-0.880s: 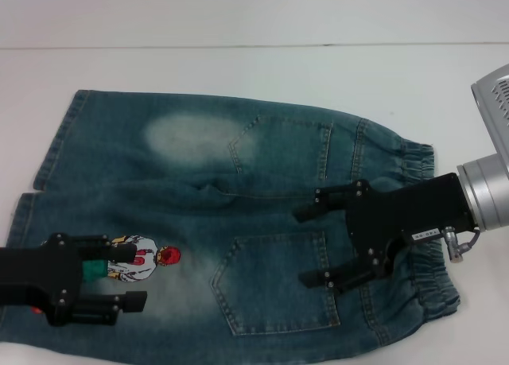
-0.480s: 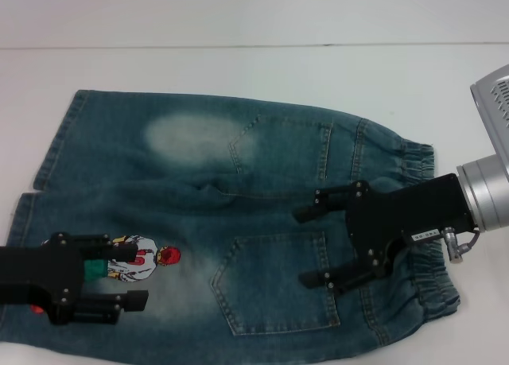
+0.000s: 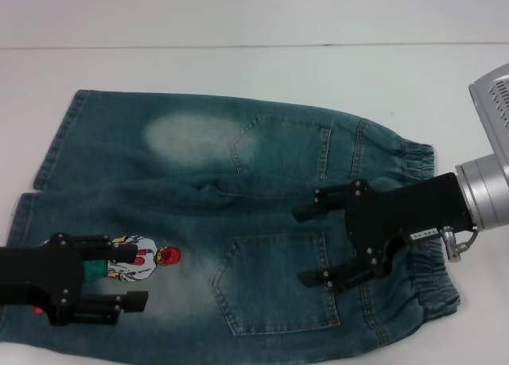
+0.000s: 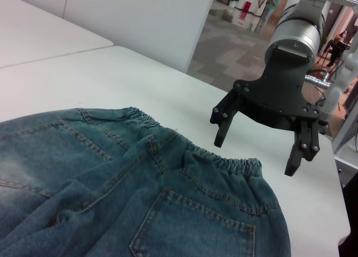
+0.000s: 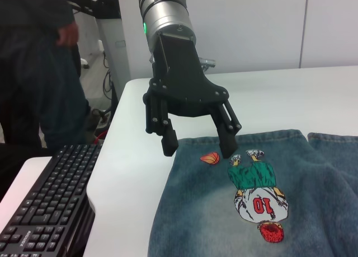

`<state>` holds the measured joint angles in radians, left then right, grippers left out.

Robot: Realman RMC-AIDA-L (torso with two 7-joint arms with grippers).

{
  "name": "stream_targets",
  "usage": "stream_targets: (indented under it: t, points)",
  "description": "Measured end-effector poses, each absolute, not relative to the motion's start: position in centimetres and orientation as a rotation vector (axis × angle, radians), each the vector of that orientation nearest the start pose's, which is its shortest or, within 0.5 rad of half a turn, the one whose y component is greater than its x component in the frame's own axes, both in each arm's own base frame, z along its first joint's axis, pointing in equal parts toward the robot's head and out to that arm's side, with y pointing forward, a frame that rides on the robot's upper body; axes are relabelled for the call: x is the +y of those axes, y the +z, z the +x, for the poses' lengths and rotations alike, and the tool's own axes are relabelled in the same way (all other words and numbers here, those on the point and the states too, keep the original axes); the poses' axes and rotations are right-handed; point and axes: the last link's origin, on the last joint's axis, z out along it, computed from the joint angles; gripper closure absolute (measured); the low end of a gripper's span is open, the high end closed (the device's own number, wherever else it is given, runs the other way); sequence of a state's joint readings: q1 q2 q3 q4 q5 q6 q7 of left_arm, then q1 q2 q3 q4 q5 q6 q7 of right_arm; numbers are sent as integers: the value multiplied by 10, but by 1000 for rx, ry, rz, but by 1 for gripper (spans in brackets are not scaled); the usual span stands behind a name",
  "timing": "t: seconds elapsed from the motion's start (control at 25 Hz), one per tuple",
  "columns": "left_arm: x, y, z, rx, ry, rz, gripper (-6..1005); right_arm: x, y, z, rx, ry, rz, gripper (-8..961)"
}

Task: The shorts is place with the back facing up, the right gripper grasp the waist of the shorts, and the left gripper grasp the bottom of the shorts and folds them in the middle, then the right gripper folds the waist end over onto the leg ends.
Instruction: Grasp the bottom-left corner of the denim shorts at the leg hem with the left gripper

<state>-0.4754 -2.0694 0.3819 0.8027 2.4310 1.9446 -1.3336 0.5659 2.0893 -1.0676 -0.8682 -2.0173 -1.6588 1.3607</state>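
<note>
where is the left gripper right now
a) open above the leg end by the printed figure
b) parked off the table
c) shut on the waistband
a: the left gripper hangs open over the shorts' leg end beside the printed figure, fingers apart, gripping nothing.

Shorts (image 3: 238,230) flat on table (image 3: 238,71); waist rightward, legs leftward.

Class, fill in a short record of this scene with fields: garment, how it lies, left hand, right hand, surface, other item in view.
garment: denim shorts with a cartoon basketball-player print
how it lies: spread flat, back pockets up, not yet folded
left hand: left hand open, poised above the leg hem near the print, not gripping
right hand: right hand open, poised above the elastic waistband, not gripping
surface: white table
other item in view: black keyboard beside the table
</note>
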Motion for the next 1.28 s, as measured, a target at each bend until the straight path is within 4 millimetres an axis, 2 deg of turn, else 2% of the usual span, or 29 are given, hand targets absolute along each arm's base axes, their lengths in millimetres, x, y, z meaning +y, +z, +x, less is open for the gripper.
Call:
stream_targets:
  t: [0.2, 0.4, 0.88, 1.08, 1.28]
  points:
    - [267, 43, -301, -737, -525, -2917, 214, 320, -25, 204, 77, 436, -3132, 39]
    - [273, 56, -301, -875, -457, -2860, 215, 322, -24, 203, 69, 435, -3130, 39]
    - [278, 90, -311, -1353, -99, -2618, 214, 325, -22, 199, 67, 414, -3125, 39]
    - [284, 102, -315, -1488, 29, -2490, 214, 325, -22, 198, 61, 411, -3127, 39]
    - [289, 99, -321, -1541, 176, -2418, 214, 326, -22, 198, 57, 407, -3127, 39]
